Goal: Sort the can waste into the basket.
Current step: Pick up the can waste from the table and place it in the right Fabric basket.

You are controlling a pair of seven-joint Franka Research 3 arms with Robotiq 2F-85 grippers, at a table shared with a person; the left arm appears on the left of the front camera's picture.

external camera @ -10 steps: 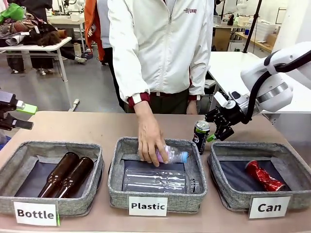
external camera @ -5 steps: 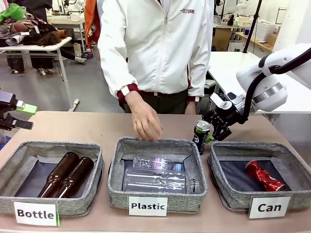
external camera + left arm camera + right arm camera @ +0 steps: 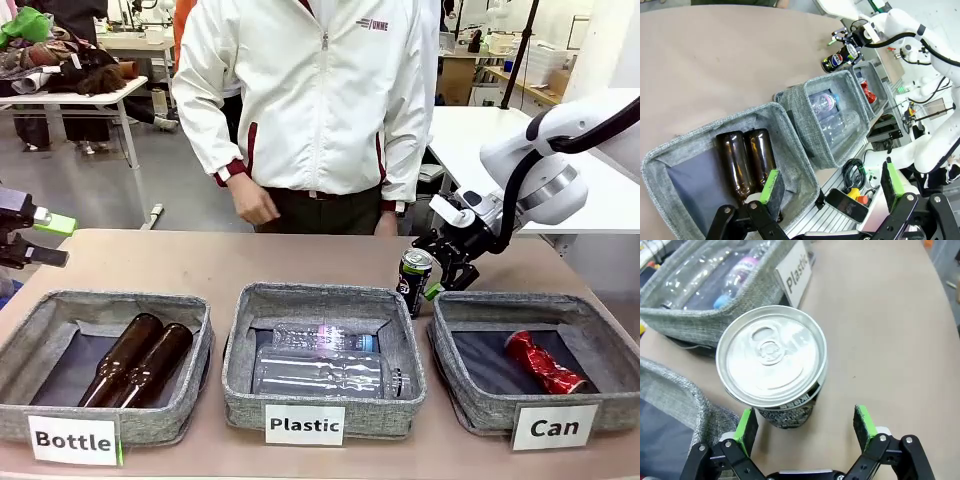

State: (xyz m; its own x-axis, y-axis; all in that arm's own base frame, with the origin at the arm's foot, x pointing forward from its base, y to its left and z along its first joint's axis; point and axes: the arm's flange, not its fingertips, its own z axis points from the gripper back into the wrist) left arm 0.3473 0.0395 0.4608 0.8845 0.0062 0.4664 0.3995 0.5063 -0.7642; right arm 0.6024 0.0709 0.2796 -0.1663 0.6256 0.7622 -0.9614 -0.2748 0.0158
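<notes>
far left, the left gripper (image 3: 40, 240) hangs over the table's edge, jaws spread wide with nothing between them; its wrist view looks down between the green pads (image 3: 771, 186) at the "bottle" tray (image 3: 50, 325). in that tray two brown glass bottles (image 3: 140, 358) lie side by side, touching. next along, the "plastic" tray (image 3: 240, 330) holds two clear plastic bottles (image 3: 325, 362) lying crosswise, one behind the other. behind it, at the far side of the table (image 3: 150, 265), a person in a white jacket (image 3: 310, 100) stands with one hand (image 3: 252, 203) hanging at the table's edge, off the surface. moving right, the black can (image 3: 413, 281) stands upright on the table just behind the gap between the "plastic" tray and the basket (image 3: 465, 395), near both. the right gripper (image 3: 445, 275) is right at it, jaws wide; the wrist view looks down on the silver lid, with the can just ahead of the spread fingers, nearer one green pad (image 3: 746, 425) than the other, and i can't tell if that pad touches it. no grip. far right, the basket labelled "can" has the crushed red can (image 3: 543, 362) lying on its dark lining.
</notes>
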